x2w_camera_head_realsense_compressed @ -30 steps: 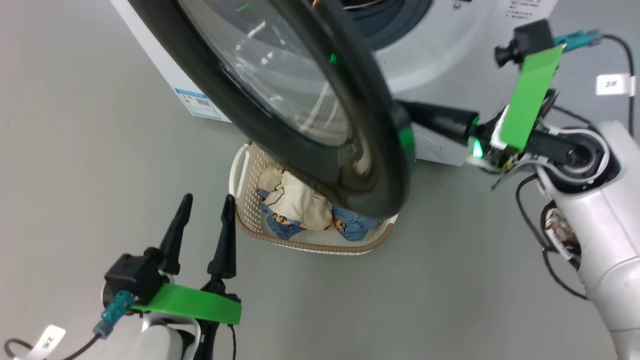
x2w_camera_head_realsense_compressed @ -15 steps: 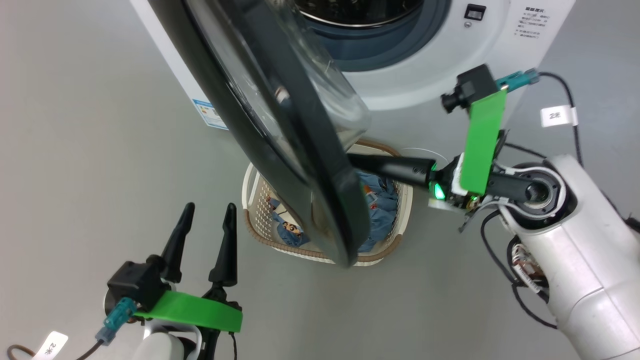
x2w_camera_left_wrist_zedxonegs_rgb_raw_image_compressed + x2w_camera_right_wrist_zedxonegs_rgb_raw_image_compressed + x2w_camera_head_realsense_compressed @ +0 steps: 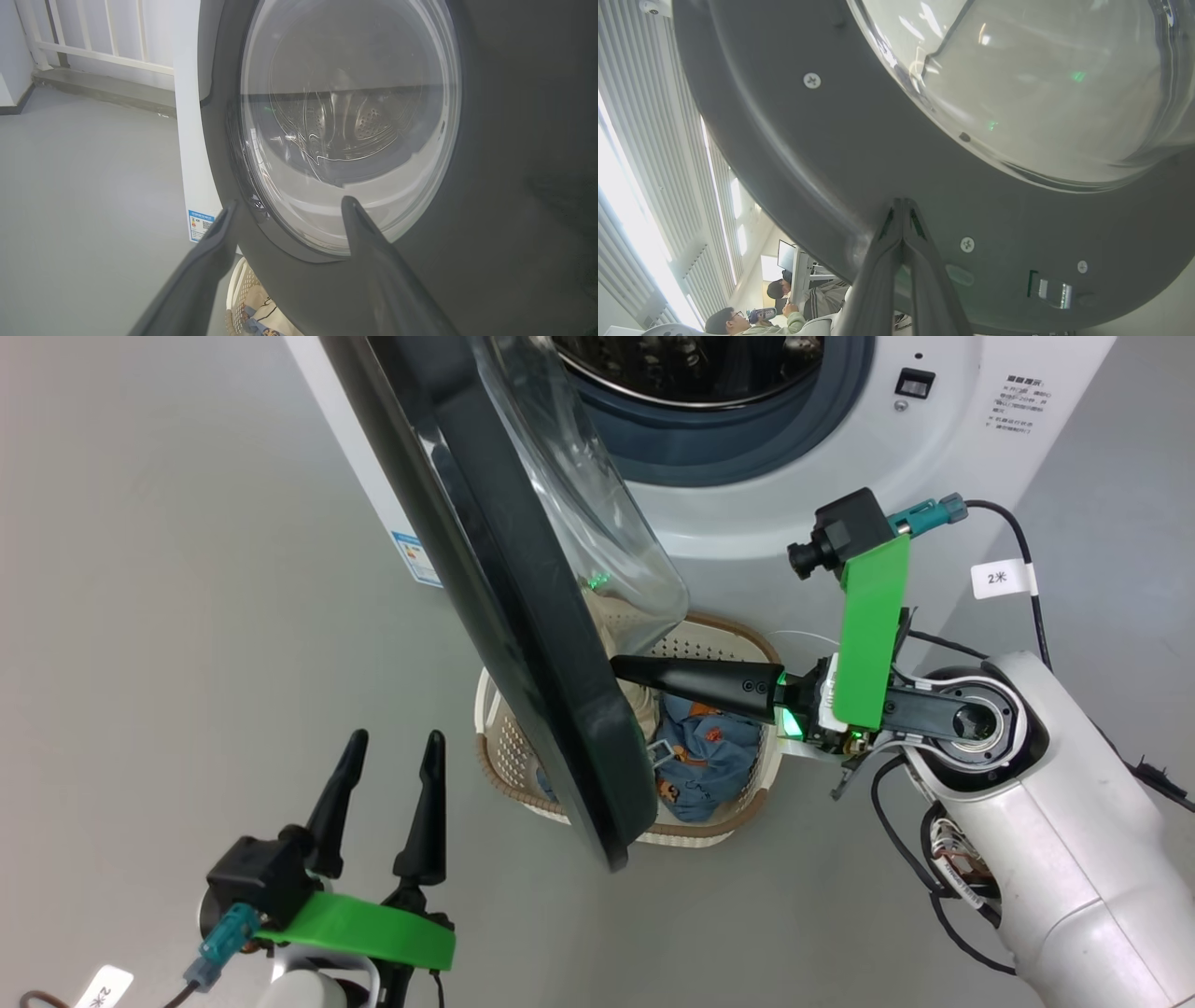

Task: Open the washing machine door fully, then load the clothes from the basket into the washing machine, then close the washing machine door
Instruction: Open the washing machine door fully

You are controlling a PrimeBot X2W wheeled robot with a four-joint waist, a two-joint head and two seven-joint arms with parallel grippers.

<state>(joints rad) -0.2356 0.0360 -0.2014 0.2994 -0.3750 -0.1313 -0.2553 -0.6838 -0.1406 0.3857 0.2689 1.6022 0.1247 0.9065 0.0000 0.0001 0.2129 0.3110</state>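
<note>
Washing machine door (image 3: 523, 644) stands open, jutting out from the washing machine (image 3: 794, 523). Your right pincer (image 3: 621, 667), clenched shut on nothing, touches the door's inner face with its tip. Your left pincer (image 3: 396, 739) hangs released on the door's outer side, apart from it. Beneath the door sits the basket (image 3: 719, 826), with the clothes (image 3: 700, 756) inside.

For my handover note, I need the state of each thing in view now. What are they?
washing machine door: partly open, not yet fully
washing machine: drum mouth uncovered
basket: upright on the floor, filled
clothes: crumpled inside the basket, not yet loaded
left gripper: open, holding nothing
right gripper: shut, tips against the door's inner face
</note>
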